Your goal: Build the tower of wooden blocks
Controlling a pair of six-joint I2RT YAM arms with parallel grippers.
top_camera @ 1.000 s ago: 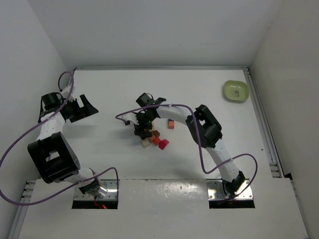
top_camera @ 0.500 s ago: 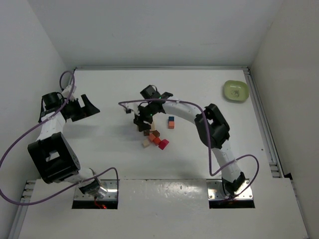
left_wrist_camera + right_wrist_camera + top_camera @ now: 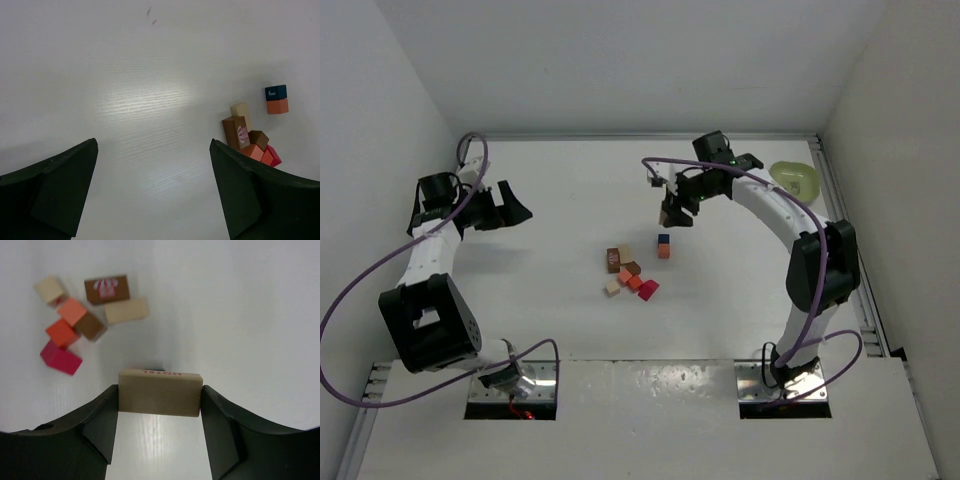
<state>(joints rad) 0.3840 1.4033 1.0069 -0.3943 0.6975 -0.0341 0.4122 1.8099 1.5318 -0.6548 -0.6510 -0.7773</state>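
Up from the wood blocks [image 3: 628, 272] comes our right end effector [image 3: 672, 210], pinching a pale HOTEL block [image 3: 160, 399]. Right of it, the green bowl [image 3: 794, 182] shows only green inside. We see the left end effector [image 3: 505, 212] spread.

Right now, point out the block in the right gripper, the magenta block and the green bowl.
held block [image 3: 160, 399]: right wrist view, middle of its facing side.
magenta block [image 3: 61, 359]: right wrist view, its top face.
green bowl [image 3: 794, 182]: top external view, its bare inside.
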